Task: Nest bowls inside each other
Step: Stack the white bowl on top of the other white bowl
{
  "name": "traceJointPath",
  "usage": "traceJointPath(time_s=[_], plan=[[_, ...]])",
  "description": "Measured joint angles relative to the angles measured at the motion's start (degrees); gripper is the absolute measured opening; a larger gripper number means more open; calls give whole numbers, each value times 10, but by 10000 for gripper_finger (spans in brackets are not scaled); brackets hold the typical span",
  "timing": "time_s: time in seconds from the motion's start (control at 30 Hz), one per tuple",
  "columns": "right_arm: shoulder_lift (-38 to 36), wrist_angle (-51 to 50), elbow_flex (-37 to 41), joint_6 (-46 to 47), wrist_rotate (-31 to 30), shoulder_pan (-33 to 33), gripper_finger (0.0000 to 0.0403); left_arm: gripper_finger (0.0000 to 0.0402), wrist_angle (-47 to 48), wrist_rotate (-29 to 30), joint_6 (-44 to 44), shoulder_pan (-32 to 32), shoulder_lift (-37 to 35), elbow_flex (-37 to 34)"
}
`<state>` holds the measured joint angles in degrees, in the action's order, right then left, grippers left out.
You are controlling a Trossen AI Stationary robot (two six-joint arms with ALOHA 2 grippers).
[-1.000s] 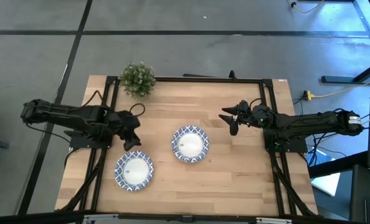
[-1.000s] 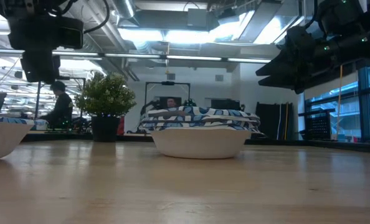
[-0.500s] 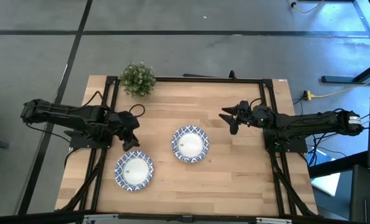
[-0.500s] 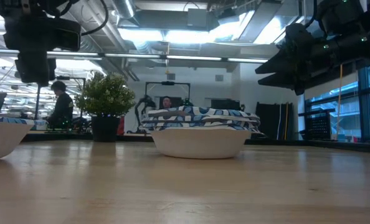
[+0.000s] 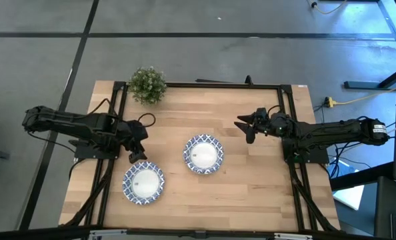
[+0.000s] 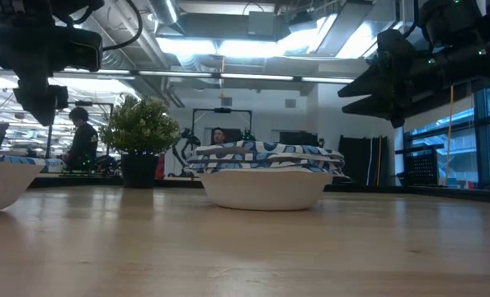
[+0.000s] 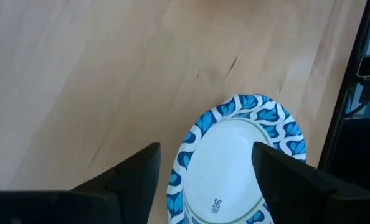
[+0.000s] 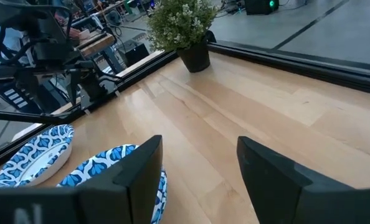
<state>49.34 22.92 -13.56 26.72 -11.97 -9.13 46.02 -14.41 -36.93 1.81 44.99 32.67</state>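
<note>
At frame centre, a bowl stack (image 5: 203,153) sits on the wooden surface (image 5: 251,187); a lone bowl (image 5: 143,183) lower left; left gripper (image 5: 137,153) and right gripper (image 5: 245,127) hover, fingers spread empty.

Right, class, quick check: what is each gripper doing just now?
Left gripper: open, empty, above the left bowl.
Right gripper: open, empty, right of the middle bowls.

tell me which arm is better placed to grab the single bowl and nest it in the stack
Left, most likely. The left gripper hangs open just beside the single bowl, which shows low in its wrist view. The right gripper is open too, but sits across the table, beyond the stack.
</note>
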Motion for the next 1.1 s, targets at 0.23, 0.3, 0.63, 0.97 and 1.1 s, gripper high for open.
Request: traceJointPath(time_s=[0.23,0.3,0.63,0.97,1.1], plan=[[0,0,0,16,0,0,209,247,-5,-2,0,45,0,0],[0,0,0,17,0,0,209,247,-7,-3,-7,65,0,0],[0,1,0,32,0,0,209,245,48,68,-41,134,22,0],[0,9,0,33,20,0,209,244,48,69,-50,141,101,0],[0,14,0,33,26,0,209,244,42,66,-50,141,132,0]])
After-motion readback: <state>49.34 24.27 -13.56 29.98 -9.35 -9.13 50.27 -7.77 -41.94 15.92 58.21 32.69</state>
